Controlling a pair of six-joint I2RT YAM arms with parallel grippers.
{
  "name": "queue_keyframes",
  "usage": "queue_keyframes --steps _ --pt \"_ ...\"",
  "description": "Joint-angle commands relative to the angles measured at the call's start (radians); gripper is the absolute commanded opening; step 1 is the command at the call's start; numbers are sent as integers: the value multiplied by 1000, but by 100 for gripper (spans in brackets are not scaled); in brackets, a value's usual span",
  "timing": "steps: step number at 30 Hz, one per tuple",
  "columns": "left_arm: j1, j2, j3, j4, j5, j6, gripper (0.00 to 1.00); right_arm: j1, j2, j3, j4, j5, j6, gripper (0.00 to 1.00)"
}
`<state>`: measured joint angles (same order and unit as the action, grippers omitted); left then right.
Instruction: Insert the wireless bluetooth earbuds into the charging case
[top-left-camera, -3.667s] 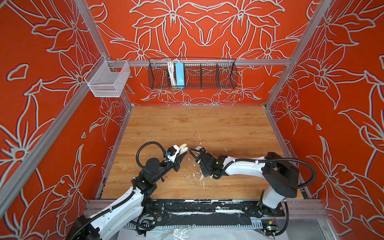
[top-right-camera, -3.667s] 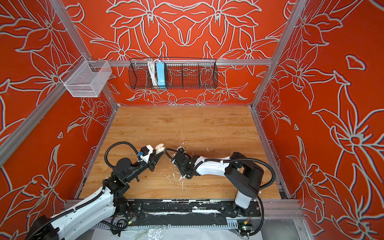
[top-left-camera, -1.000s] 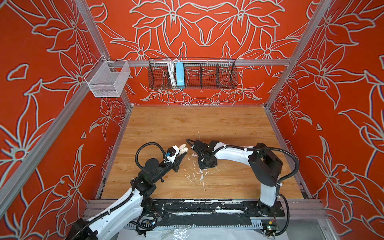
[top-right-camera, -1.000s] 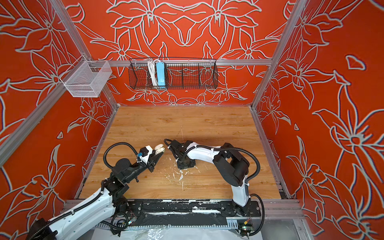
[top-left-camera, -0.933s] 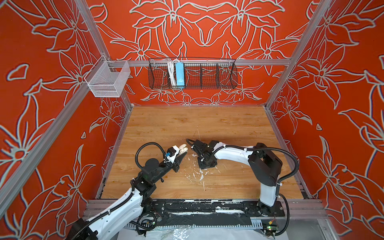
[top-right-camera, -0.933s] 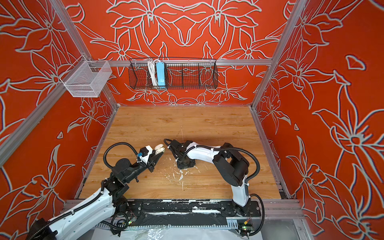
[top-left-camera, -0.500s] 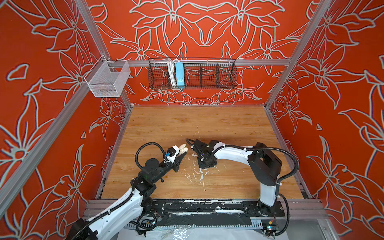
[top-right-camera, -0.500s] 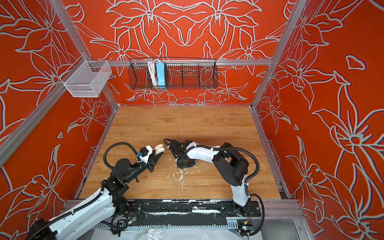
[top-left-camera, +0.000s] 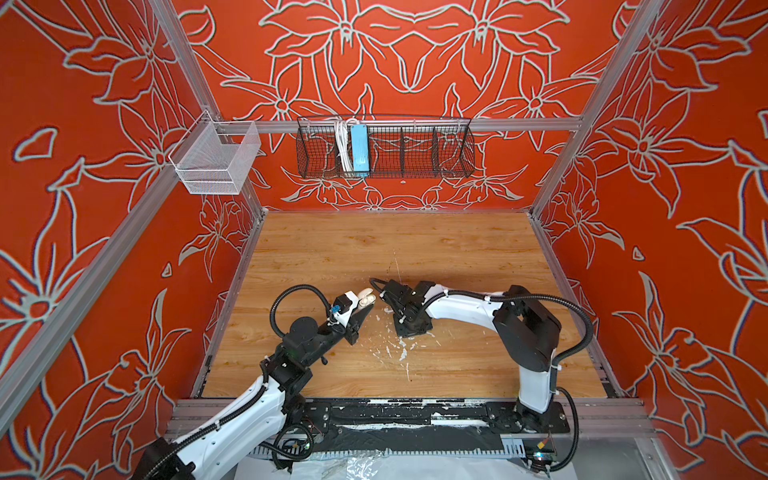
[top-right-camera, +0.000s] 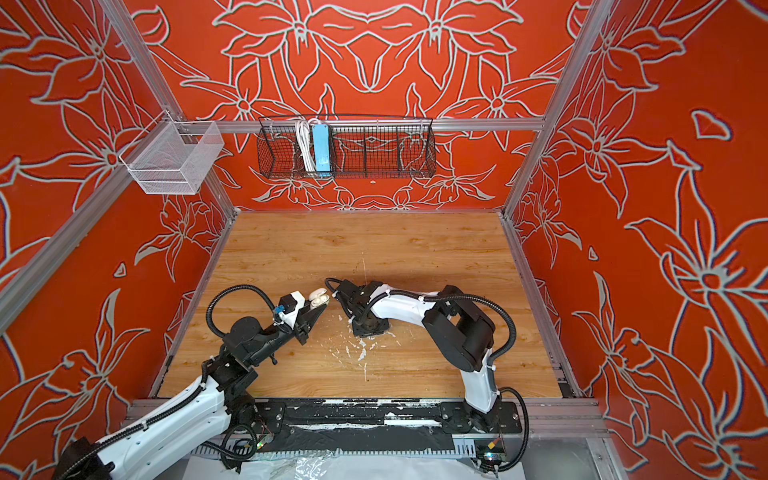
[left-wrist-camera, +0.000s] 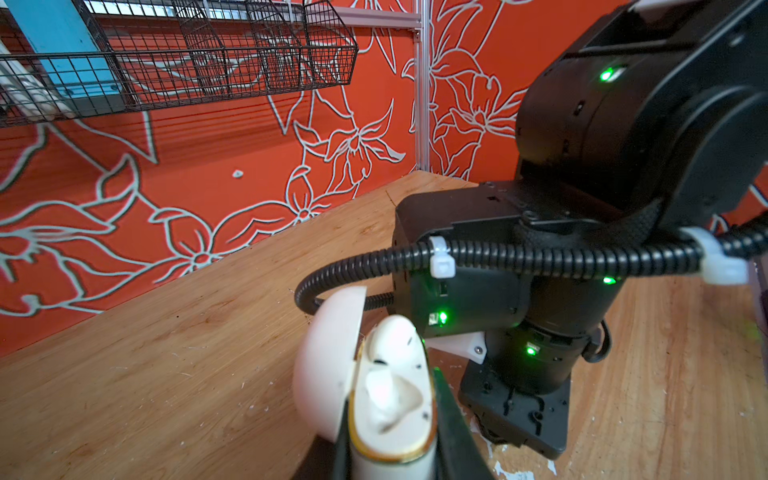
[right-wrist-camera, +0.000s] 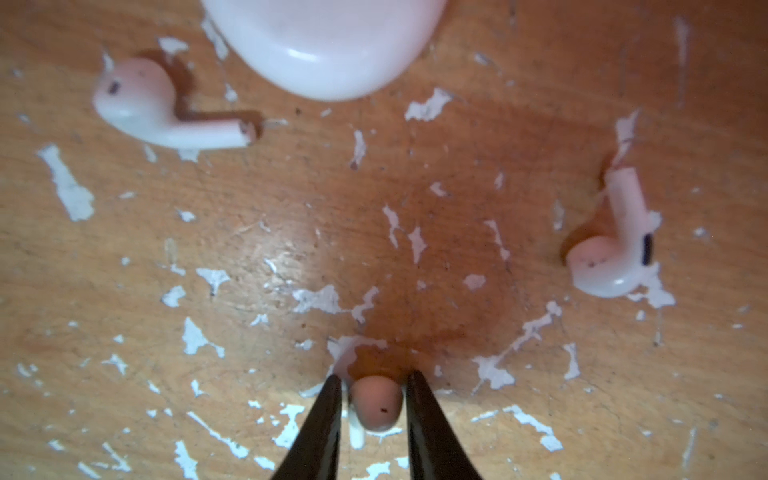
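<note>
Near the middle of the wooden table (top-left-camera: 374, 249), the left gripper (top-left-camera: 362, 308) holds a small white case (left-wrist-camera: 390, 407) up off the wood. Its fingers (left-wrist-camera: 451, 432) are clamped on the sides of the case. The lid (left-wrist-camera: 328, 365) is flipped open, and one earbud (left-wrist-camera: 395, 343) sits inside. At 3 o'clock from the left gripper in both top views, just beside it, the right gripper (right-wrist-camera: 375, 376) points straight down at the table. Its two black fingers (right-wrist-camera: 320, 428) stand close on each side of a small earbud (right-wrist-camera: 376, 405) that lies on the wood. I cannot tell if they squeeze it or only stand next to it. A loose earbud (right-wrist-camera: 137, 104) and another loose earbud (right-wrist-camera: 611, 262) lie flat on the wood, one off to each side of the right gripper and well apart from each other. A round white case (right-wrist-camera: 328, 45) lies near the first of them. White paint flecks (right-wrist-camera: 320, 299) are all over the wood there. In both top views the flecks show at 6 o'clock from the right gripper. At 12 o'clock, on the back wall, hangs a black wire basket (top-left-camera: 384, 147) with a blue box (top-left-camera: 359, 147) in it.
</note>
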<state>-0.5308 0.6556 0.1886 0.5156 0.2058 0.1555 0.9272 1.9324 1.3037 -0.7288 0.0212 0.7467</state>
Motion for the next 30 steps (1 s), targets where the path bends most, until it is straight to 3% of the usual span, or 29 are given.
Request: queue_keyframes --steps 1,10,20,30 --pt "0 -11 32 18 12 3 0 10 54 5 4 14 27 27" --pt "0 -14 31 17 11 4 0 22 43 2 -12 40 31 28" --pt "0 -16 32 16 12 4 0 24 23 -10 -21 68 42 18" --pt "0 -11 29 24 26 6 0 27 -215 -121 68 149 62 15"
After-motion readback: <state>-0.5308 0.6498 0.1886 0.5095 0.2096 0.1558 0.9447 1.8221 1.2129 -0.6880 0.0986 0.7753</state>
